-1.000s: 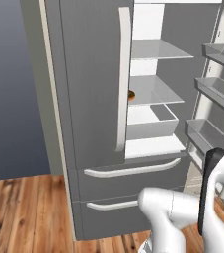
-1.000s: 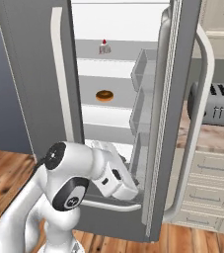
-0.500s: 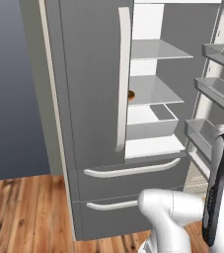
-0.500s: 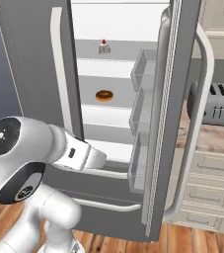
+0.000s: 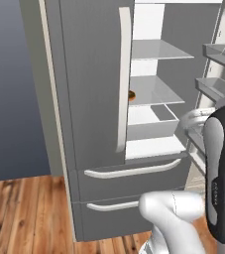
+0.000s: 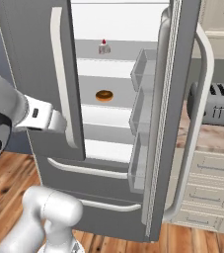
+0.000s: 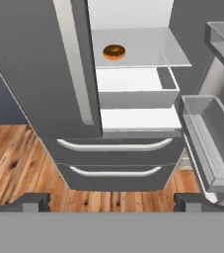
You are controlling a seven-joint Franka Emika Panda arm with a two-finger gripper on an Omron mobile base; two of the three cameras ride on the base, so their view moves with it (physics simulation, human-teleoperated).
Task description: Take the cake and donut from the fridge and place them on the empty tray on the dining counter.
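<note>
The grey fridge (image 6: 29, 49) stands with its left door shut and its right door (image 6: 180, 99) swung open. The tiny white cake (image 6: 103, 47) with a red berry sits on an upper shelf. One shelf lower lies the brown-glazed donut (image 6: 103, 95) (image 7: 114, 51), and its edge peeks past the left door (image 5: 131, 95). My gripper (image 7: 112, 202) is open and empty, its fingertips (image 7: 34, 201) wide apart. It stays back from the fridge, above the level of the freezer drawers and well short of the donut. The tray and dining counter are out of view.
Door bins (image 7: 209, 143) jut from the open right door. A clear drawer (image 7: 133, 91) sits under the donut's shelf, with two freezer drawers (image 7: 113, 163) below. A toaster (image 6: 214, 103) stands on a marble counter right of the fridge. The wooden floor (image 5: 20, 213) lies in front.
My arm has swung up and round in front of the fridge: its forearm now reaches across the left door in the right base view. The fridge, cake and donut have not moved.
</note>
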